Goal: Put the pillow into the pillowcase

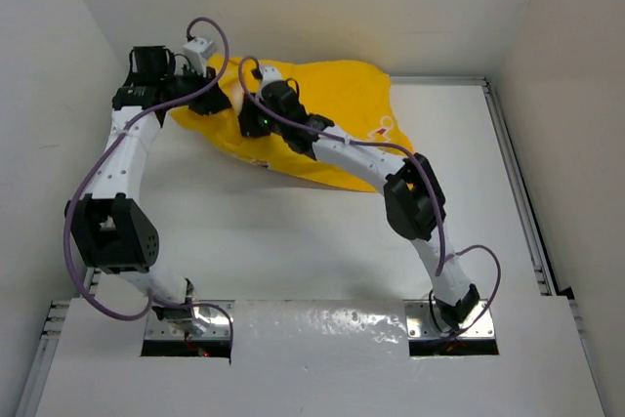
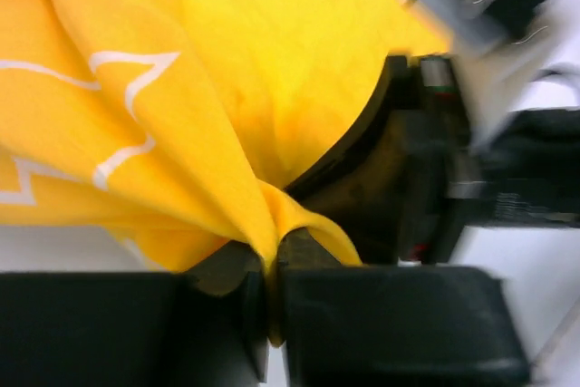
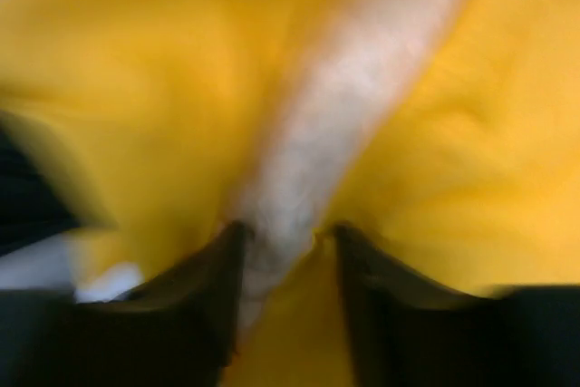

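Observation:
The bright yellow pillowcase (image 1: pixel 337 95) lies bulging at the back of the table. It fills the left wrist view (image 2: pixel 272 43) and the right wrist view (image 3: pixel 453 133). My left gripper (image 1: pixel 217 85) is at its left end, shut on a pinched fold of the yellow fabric (image 2: pixel 270 287). My right gripper (image 1: pixel 252 97) is just beside it, reaching into the same end. Its fingers are partly closed on a cream strip of the pillow (image 3: pixel 353 88) with yellow fabric around it (image 3: pixel 285 242). Only a small cream patch of the pillow (image 1: pixel 237 102) shows from above; the remainder is hidden inside the case.
White walls close in the table at the back and both sides. A metal rail (image 1: pixel 513 163) runs along the right edge. The right arm's black body (image 2: pixel 399 178) sits close beside my left gripper. The right wrist view is blurred.

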Motion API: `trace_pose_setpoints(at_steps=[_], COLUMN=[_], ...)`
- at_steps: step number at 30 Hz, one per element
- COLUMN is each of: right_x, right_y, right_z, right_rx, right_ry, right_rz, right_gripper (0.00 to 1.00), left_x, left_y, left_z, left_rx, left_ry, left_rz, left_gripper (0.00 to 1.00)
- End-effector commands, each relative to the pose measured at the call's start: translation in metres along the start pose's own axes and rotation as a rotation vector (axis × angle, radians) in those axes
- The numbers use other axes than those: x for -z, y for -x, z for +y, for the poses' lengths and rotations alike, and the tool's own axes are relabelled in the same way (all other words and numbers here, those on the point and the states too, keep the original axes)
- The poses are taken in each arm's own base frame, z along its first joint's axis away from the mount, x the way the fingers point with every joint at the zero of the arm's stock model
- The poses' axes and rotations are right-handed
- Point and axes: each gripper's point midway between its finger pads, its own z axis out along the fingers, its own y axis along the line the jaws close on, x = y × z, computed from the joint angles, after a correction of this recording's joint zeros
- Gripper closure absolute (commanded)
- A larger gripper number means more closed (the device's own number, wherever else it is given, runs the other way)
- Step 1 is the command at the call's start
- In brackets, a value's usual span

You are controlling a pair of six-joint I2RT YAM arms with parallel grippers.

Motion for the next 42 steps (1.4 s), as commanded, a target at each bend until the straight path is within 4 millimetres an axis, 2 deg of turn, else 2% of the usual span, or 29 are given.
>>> trace_pose_setpoints(at_steps=[1,2,3,4,5,6,7,8,9,10,11,12,13,14,15,16,17,18,19,21,23,25,26,30,33,37,39,40,42], right_x=[0.006,0.012,0.021,0.048,0.065,0.083,0.126,0.151,0.17,0.198,0.217,0.229,0.241,0.25,0.256,0.259,0.26,0.259,0.258,0.26,0.264,0.261,0.262,0.256,0.257,0.267,0.272,0.275,0.28], right_y=[0.017,0.029,0.034,0.062,0.071,0.055,0.087,0.09,0.054,0.06,0.021,0.006,-0.004,-0.036,-0.049,-0.061,-0.082,-0.091,-0.109,-0.125,-0.148,-0.161,-0.177,-0.193,-0.188,-0.173,-0.159,-0.141,-0.123], right_z=[0.031,0.024,-0.007,-0.012,-0.031,-0.09,-0.093,-0.133,-0.164,-0.171,-0.207,-0.22,-0.233,-0.247,-0.256,-0.263,-0.272,-0.275,-0.281,-0.289,-0.298,-0.301,-0.303,-0.307,-0.316,-0.312,-0.306,-0.301,-0.297], right_rx=[0.067,0.081,0.061,0.05,0.03,-0.013,0.002,-0.013,-0.028,0.0,-0.046,-0.059,-0.072,-0.088,-0.101,-0.112,-0.133,-0.152,-0.169,-0.194,-0.205,-0.202,-0.214,-0.241,-0.228,-0.18,-0.131,-0.106,-0.059], right_ry=[0.084,0.065,-0.004,-0.012,-0.041,-0.147,-0.166,-0.25,-0.324,-0.353,-0.438,-0.481,-0.511,-0.563,-0.6,-0.629,-0.646,-0.655,-0.675,-0.717,-0.747,-0.739,-0.738,-0.734,-0.789,-0.785,-0.76,-0.75,-0.74], right_rz=[0.073,0.074,0.103,0.064,0.059,0.096,0.019,0.011,0.085,0.064,0.147,0.175,0.19,0.261,0.286,0.312,0.357,0.374,0.412,0.444,0.48,0.489,0.533,0.562,0.534,0.508,0.481,0.43,0.403], right_gripper=[0.48,0.25,0.04,0.01,0.01,0.01,0.01,0.01,0.02,0.41,0.77,1.0,1.0,1.0,0.97,0.6,0.37,0.21,0.1,0.07,0.06,0.06,0.06,0.11,0.1,0.09,0.07,0.07,0.04], left_x=[0.004,0.004,0.001,0.016,0.028,0.052,0.067,0.082,0.097,0.122,0.139,0.146,0.151,0.156,0.156,0.155,0.149,0.143,0.13,0.116,0.1,0.085,0.075,0.051,0.039,0.039,0.041,0.046,0.055], left_y=[0.027,0.008,-0.01,-0.022,-0.032,-0.043,-0.047,-0.05,-0.053,-0.06,-0.069,-0.082,-0.09,-0.103,-0.115,-0.123,-0.138,-0.15,-0.171,-0.192,-0.209,-0.229,-0.236,-0.242,-0.247,-0.253,-0.245,-0.232,-0.206], left_z=[0.016,0.028,0.045,0.07,0.082,0.111,0.119,0.127,0.137,0.152,0.166,0.175,0.181,0.192,0.199,0.203,0.21,0.213,0.217,0.213,0.209,0.206,0.205,0.206,0.207,0.211,0.206,0.204,0.203], left_rx=[-0.055,-0.017,0.015,0.06,0.114,0.168,0.193,0.203,0.177,0.195,0.166,0.163,0.155,0.168,0.183,0.186,0.209,0.221,0.252,0.286,0.306,0.289,0.257,0.233,0.247,0.276,0.269,0.255,0.255], left_ry=[0.054,0.089,0.117,0.172,0.194,0.246,0.263,0.282,0.314,0.384,0.481,0.524,0.565,0.634,0.656,0.668,0.667,0.649,0.603,0.529,0.474,0.467,0.476,0.483,0.48,0.509,0.489,0.486,0.461], left_rz=[-0.088,-0.025,0.027,0.048,0.071,0.06,0.064,0.06,0.064,0.07,0.112,0.145,0.179,0.229,0.247,0.269,0.305,0.331,0.374,0.408,0.417,0.429,0.433,0.404,0.403,0.415,0.397,0.368,0.298], left_gripper=[0.88,0.56,0.49,0.44,0.25,0.18,0.01,0.0,0.0,0.0,0.01,0.32,0.69,0.93,1.0,1.0,0.99,0.61,0.39,0.16,0.0,0.0,0.0,0.0,0.0,0.0,0.01,0.01,0.01])
